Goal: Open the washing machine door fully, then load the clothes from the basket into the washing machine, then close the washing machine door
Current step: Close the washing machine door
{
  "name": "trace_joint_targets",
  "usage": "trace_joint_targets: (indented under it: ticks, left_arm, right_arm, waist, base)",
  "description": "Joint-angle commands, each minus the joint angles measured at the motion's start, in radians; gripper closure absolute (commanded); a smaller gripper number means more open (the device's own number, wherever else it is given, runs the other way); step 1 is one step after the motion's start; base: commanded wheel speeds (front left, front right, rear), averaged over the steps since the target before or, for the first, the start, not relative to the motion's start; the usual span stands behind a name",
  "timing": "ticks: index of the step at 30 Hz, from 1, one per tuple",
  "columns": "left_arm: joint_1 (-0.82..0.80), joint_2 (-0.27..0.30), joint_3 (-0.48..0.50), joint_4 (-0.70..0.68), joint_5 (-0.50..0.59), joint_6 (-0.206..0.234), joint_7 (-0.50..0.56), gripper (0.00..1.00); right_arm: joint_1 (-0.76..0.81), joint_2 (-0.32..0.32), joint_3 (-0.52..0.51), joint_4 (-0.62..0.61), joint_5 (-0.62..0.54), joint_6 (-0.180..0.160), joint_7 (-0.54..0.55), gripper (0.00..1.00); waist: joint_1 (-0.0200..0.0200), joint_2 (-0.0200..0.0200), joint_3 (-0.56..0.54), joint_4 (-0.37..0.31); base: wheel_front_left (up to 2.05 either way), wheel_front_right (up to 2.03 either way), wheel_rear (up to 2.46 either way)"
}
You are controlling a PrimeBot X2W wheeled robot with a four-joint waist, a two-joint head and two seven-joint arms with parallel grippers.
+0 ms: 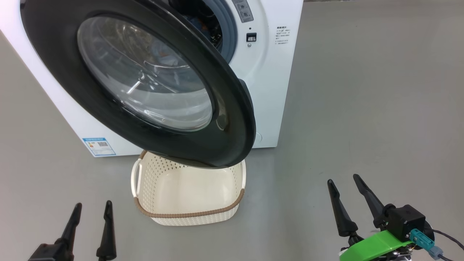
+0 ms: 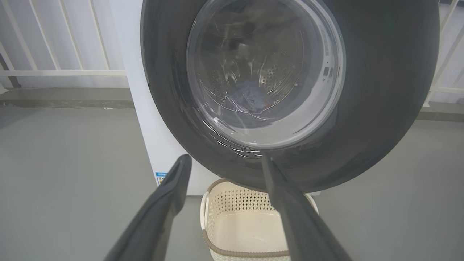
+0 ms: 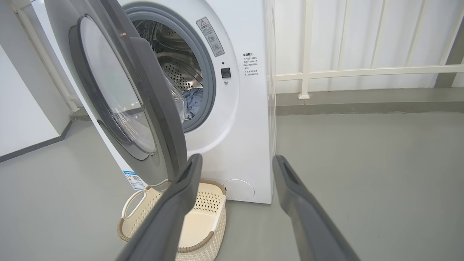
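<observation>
While the washing machine door point(image 1: 145, 83) stands swung out from the front of the washing machine point(image 1: 270, 72), neither flat against it nor folded fully back, its hinge side lies toward the robot's left and its free edge points out over the grey floor point(image 1: 362, 108). In the right wrist view the gap between door and machine shows the grey-blue rubber ring point(image 3: 211, 78) and the steel perforated drum point(image 3: 174, 70). The clothes point(image 3: 194, 99) lie low in the drum as a crumpled blue heap, and the left wrist view also shows them dimly through the door's glass bowl.

The basket point(image 1: 188, 215) sits on the floor just before the machine, beneath the door's lower edge, which hides its far rim in the head view. Its bare cream bottom shows. A blue label sticker point(image 1: 98, 146) marks the machine's lower front near the basket's left handle.

The left gripper point(image 1: 93, 203) hangs at the lower left, jaws spread and holding nothing, short of the basket. The right gripper point(image 1: 342, 178) hangs at the lower right, jaws likewise spread and empty, well apart from door and basket. A white railing point(image 3: 362, 70) runs behind the machine.
</observation>
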Motion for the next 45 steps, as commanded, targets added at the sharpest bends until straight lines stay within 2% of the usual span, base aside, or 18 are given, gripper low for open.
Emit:
trace_joint_targets:
  ticks: [1,11,12,13,15,16,17,26,33,40,45]
  left_arm:
    - [-0.021,0.009,0.036,-0.023,0.002,-0.002,-0.006,0.0]
    - [-0.018,0.005,0.037,-0.02,-0.005,-0.002,-0.006,0.0]
    - [-0.018,0.005,0.037,-0.021,-0.006,-0.002,-0.006,0.0]
    - [-0.018,0.005,0.037,-0.021,-0.006,-0.002,-0.006,0.0]
    - [-0.016,0.005,0.036,-0.02,-0.008,-0.002,-0.006,0.0]
    - [-0.016,0.005,0.036,-0.02,-0.009,-0.002,-0.006,0.0]
    - [-0.015,0.004,0.036,-0.02,-0.009,-0.002,-0.006,0.0]
    - [-0.015,0.003,0.057,-0.044,-0.01,0.006,-0.006,0.0]
    - [-0.008,0.003,0.049,-0.041,-0.013,0.006,-0.006,0.0]
    - [-0.014,0.003,0.032,-0.029,-0.022,0.004,-0.006,0.0]
    - [-0.025,0.003,0.016,-0.018,-0.03,0.003,-0.006,0.0]
  right_arm:
    - [-0.021,0.002,0.021,-0.025,-0.004,0.002,-0.012,0.0]
    - [-0.017,0.002,0.019,-0.019,-0.002,0.002,-0.012,0.0]
    - [-0.016,0.002,0.018,-0.014,0.001,0.002,-0.012,0.09]
    - [-0.016,0.002,0.018,-0.014,0.001,0.002,-0.012,0.09]
    - [-0.014,0.002,0.01,-0.003,0.014,0.002,-0.012,0.6]
    - [-0.015,0.002,0.008,-0.002,0.017,0.002,-0.012,0.96]
    - [-0.015,0.002,0.006,-0.001,0.019,0.002,-0.012,1.0]
    - [-0.009,0.002,-0.012,-0.023,0.03,0.002,-0.012,1.0]
    - [-0.029,0.002,-0.005,-0.18,0.047,0.002,-0.012,1.0]
    - [-0.104,-0.021,0.13,-0.427,0.076,0.002,-0.012,1.0]
    - [-0.167,-0.063,0.262,-0.508,0.099,0.002,-0.012,1.0]
  waist:
    - [0.0,0.0,0.0,0.001]
    - [0.0,0.0,-0.01,0.005]
    - [0.0,0.0,-0.011,0.005]
    - [0.0,0.0,-0.011,0.005]
    - [0.0,0.0,-0.013,0.005]
    - [0.0,0.0,-0.014,0.005]
    - [0.0,0.0,-0.014,0.005]
    - [0.0,0.0,-0.022,0.004]
    - [0.0,0.0,-0.021,0.007]
    - [0.0,0.0,-0.005,0.02]
    - [0.0,0.0,0.003,0.041]
  base:
    - [0.0,0.0,0.0]
    - [0.0,0.0,0.0]
    - [0.0,0.0,0.0]
    - [0.0,0.0,0.0]
    - [0.0,0.0,0.0]
    - [0.0,0.0,0.0]
    - [0.0,0.0,0.0]
    - [0.0,0.0,0.0]
    - [0.0,0.0,0.0]
    - [0.0,0.0,0.0]
    - [0.0,0.0,0.0]
